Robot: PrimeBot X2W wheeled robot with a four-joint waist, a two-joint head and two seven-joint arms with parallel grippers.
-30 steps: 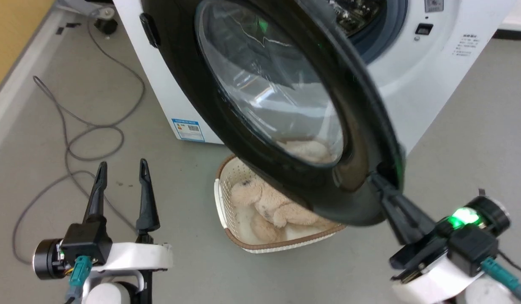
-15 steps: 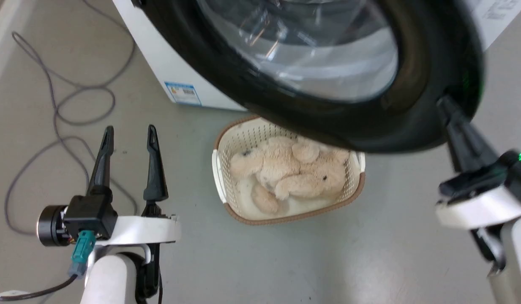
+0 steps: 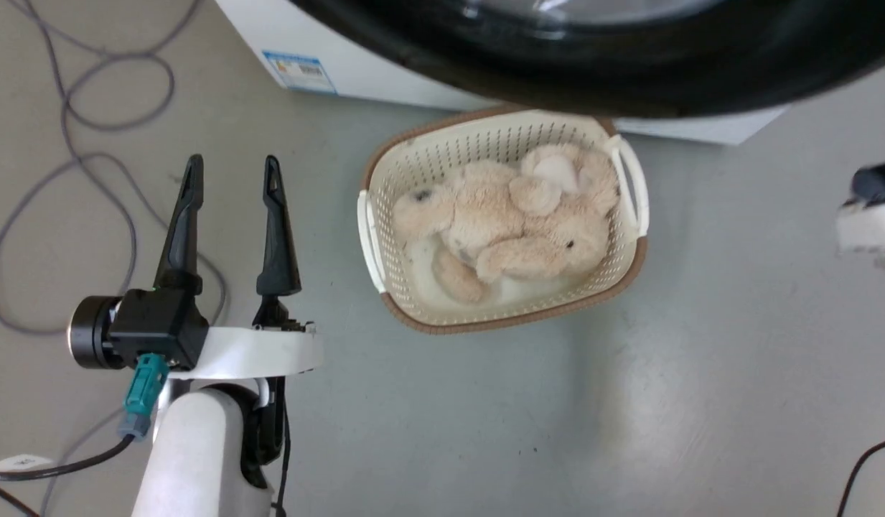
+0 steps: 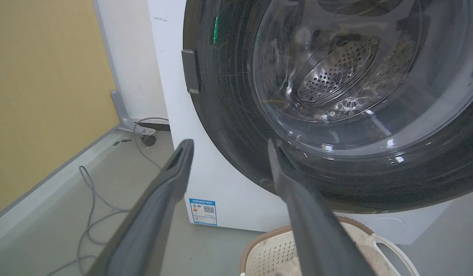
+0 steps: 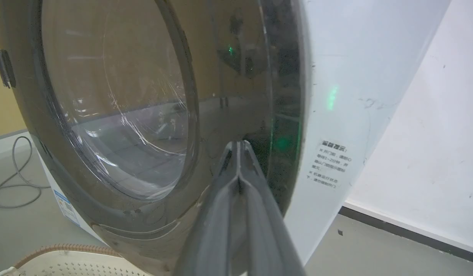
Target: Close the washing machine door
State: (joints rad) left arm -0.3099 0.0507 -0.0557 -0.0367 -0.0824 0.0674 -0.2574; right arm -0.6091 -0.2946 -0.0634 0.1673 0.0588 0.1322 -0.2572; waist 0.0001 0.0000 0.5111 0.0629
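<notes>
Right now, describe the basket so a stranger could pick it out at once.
Find the big white washing machine; on the grey floor right before it, under the black rim of its round door, sits the basket. It is cream plastic dotted with holes, brown-rimmed, and holds a beige plush toy, unlike the loose grey cables nearby.

Smooth grey floor [image 3: 700,359] with loose grey cables [image 3: 108,128]. On one side is a yellow wall [image 4: 48,76] with pale skirting [image 4: 48,191]. On the other is a white wall [image 5: 432,153] with dark skirting [image 5: 393,226].
</notes>
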